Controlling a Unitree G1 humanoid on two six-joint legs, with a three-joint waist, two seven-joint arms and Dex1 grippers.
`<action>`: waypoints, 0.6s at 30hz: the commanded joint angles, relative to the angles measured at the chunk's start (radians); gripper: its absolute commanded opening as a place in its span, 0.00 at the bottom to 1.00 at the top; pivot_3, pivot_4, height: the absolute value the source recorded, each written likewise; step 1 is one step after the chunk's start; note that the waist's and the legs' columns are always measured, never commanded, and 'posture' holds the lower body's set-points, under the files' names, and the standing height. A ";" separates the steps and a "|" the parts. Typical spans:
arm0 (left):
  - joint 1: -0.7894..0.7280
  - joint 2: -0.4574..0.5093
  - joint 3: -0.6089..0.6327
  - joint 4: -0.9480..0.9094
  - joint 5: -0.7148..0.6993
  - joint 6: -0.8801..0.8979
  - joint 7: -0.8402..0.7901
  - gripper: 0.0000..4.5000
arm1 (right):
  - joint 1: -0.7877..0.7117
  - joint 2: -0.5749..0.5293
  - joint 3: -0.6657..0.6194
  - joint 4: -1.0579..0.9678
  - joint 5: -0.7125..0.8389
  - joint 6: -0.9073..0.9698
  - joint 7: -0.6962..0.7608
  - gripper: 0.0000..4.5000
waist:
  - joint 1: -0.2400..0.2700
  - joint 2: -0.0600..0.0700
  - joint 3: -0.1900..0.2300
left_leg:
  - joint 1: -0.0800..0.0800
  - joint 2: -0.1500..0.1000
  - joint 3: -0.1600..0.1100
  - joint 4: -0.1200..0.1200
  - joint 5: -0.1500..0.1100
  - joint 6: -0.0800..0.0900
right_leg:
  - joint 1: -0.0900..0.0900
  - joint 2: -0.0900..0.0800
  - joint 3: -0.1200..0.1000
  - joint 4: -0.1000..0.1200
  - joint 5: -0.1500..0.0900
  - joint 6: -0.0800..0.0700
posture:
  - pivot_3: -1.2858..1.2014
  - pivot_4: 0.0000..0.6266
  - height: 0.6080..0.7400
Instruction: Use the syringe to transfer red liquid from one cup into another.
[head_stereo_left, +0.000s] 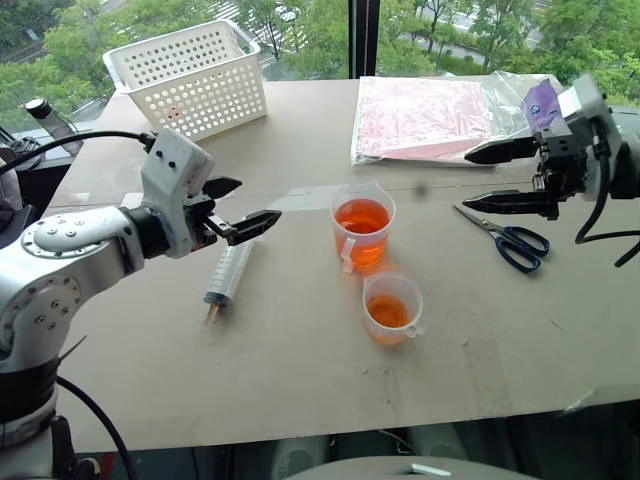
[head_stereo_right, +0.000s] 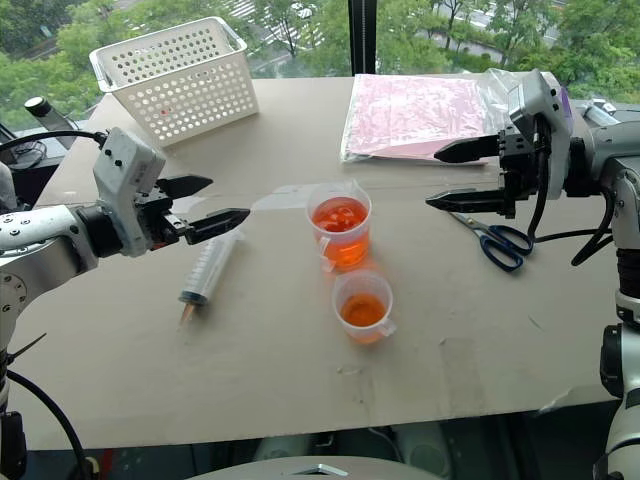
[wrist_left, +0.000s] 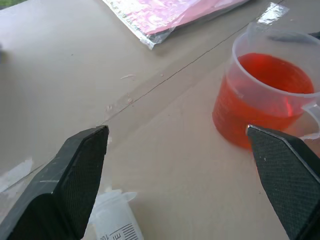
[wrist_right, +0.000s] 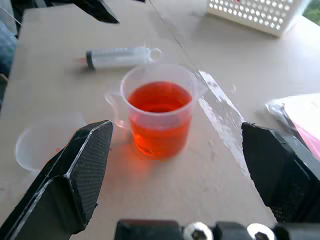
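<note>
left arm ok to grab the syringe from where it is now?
Probably yes. The left tool is open just above the syringe, which lies flat on the table, nothing between them; the cups stand off to the side.

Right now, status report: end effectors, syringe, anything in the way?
Left end effector open, above syringe. Right end effector open, empty. Syringe flat on table, unheld. Scissors under right end effector; nothing blocks the syringe.

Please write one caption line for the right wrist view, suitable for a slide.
Open right gripper faces the larger cup of red liquid; the syringe lies on the table beyond.
</note>
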 joint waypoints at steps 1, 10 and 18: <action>-0.078 -0.041 0.045 -0.009 -0.067 0.194 0.159 1.00 | 0.046 0.012 -0.078 -0.095 0.119 0.012 -0.005 0.97 | 0.015 -0.003 -0.001 | 0.000 0.000 -0.001 0.000 0.000 0.000 | 0.000 -0.001 -0.001 0.000 0.000 0.000 | 0.52 0.24 1.00; -0.186 -0.131 0.045 0.168 -0.088 0.497 0.495 1.00 | 0.112 0.024 -0.061 -0.124 0.114 -0.136 -0.002 0.97 | 0.021 -0.006 -0.001 | 0.000 -0.001 -0.002 0.003 0.000 0.000 | 0.001 0.000 -0.001 0.001 0.000 0.000 | 0.52 0.24 1.00; -0.223 -0.102 -0.042 0.274 -0.266 0.497 0.657 1.00 | 0.055 -0.113 -0.005 -0.203 0.089 -0.044 -0.059 0.97 | 0.025 -0.006 -0.001 | 0.000 -0.001 -0.002 0.004 0.000 0.000 | 0.001 -0.001 -0.001 0.001 0.000 0.000 | 0.52 0.24 1.00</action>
